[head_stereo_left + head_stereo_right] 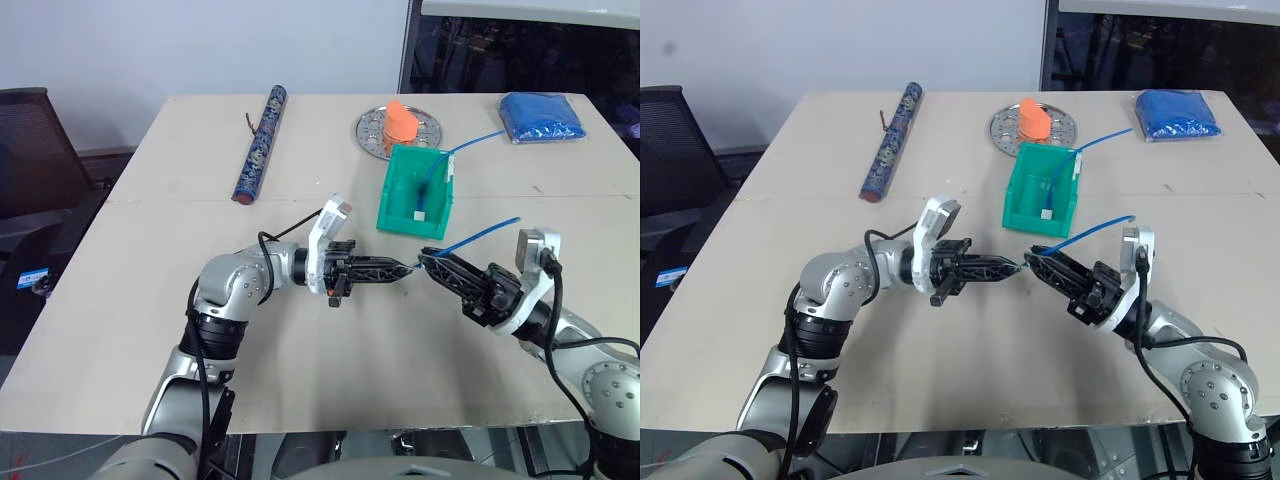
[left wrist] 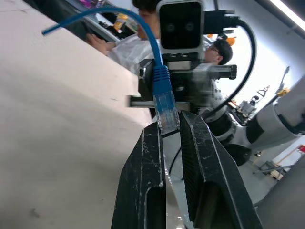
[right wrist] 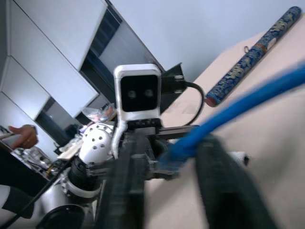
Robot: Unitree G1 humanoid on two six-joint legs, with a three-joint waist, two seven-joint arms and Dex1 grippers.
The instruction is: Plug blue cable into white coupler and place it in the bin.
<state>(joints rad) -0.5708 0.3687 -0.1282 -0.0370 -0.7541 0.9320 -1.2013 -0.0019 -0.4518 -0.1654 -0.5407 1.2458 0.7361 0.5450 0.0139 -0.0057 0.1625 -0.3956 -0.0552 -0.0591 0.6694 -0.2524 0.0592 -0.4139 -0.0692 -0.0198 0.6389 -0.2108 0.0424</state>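
Note:
My right gripper [image 1: 428,257] is shut on the blue cable [image 1: 482,235] just behind its plug, above the middle of the table. The rest of the cable arcs up and to the right. My left gripper [image 1: 402,268] points at it tip to tip, fingers shut. In the left wrist view the cable's clear plug [image 2: 166,107] sits right at those fingertips [image 2: 157,131]. I cannot tell whether a coupler is held there. The teal bin [image 1: 391,198] stands just behind both grippers. Inside it lies a white coupler [image 1: 418,213] on the end of another blue cable.
A long blue patterned roll [image 1: 260,140] lies at the back left. Behind the bin is a round silver plate [image 1: 372,130] with an orange piece on it. A blue packet [image 1: 541,115] sits at the back right. A person [image 2: 121,45] sits beyond the table's right side.

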